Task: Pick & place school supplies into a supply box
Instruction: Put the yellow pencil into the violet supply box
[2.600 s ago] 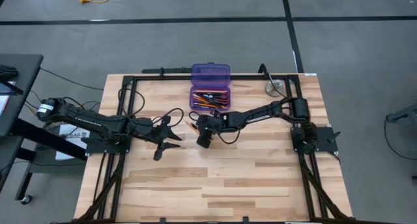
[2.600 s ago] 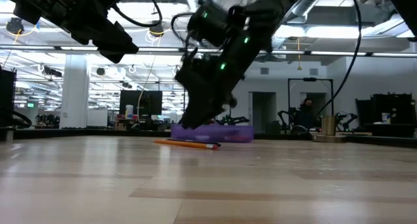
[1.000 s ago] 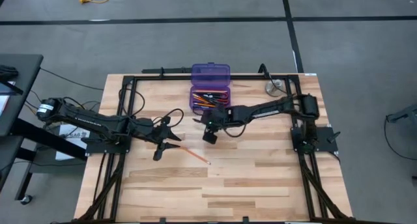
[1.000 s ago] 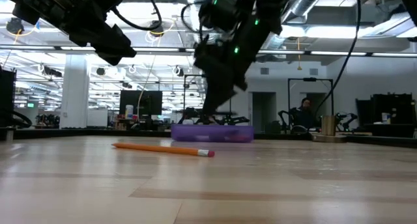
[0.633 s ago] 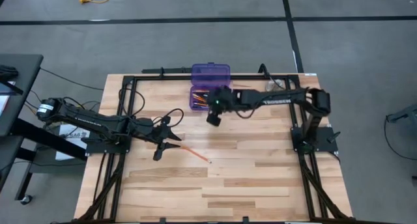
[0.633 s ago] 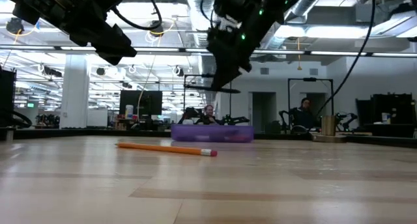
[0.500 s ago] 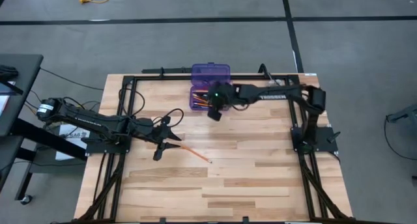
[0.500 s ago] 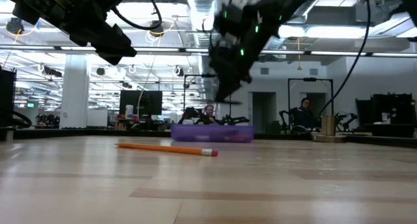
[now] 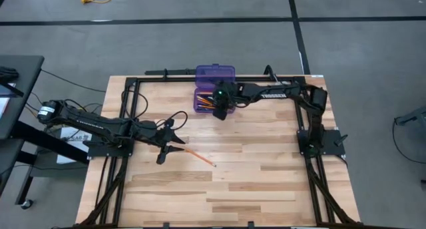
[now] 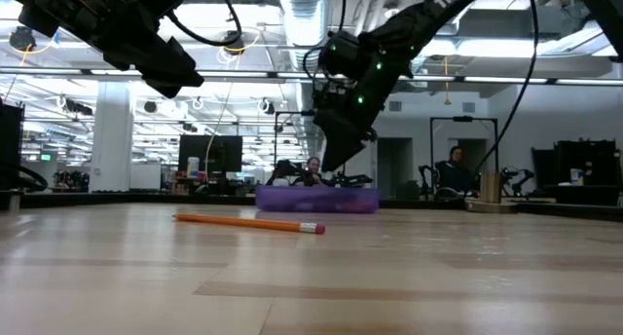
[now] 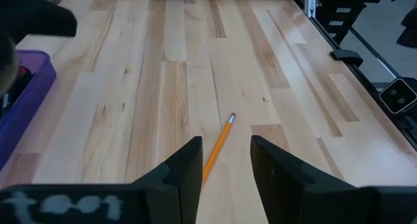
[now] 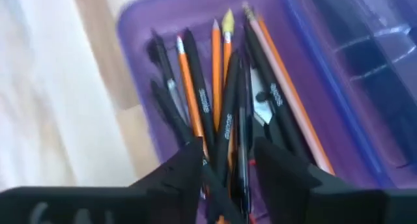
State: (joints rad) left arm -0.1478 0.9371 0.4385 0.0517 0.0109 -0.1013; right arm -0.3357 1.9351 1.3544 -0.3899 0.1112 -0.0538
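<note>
The purple supply box [image 9: 214, 100] stands open at the far middle of the table, its lid [image 9: 215, 74] folded back. Orange pencils and black pens [image 12: 225, 87] lie side by side in it. My right gripper [image 9: 221, 113] [image 12: 227, 152] hangs open just above the box [image 10: 316, 200], fingers slanting down, with nothing between them. One orange pencil [image 9: 200, 157] [image 10: 248, 222] lies flat on the table left of centre. My left gripper [image 9: 178, 140] [image 11: 225, 149] hovers open above the table beside the pencil's [image 11: 218, 146] left end and touches nothing.
A round metal disc [image 9: 279, 90] lies at the far right corner. A black frame rail [image 9: 200, 78] runs along the far edge behind the box. Bare wood [image 9: 253, 182] fills the near half of the table. In the low view people sit in the room far behind.
My right gripper has gone from near the table's middle toward the far edge, carrying a thin dark pen, and now stands over the box. It has let go: the pen no longer shows below its fingers. The loose pencil has shifted.
</note>
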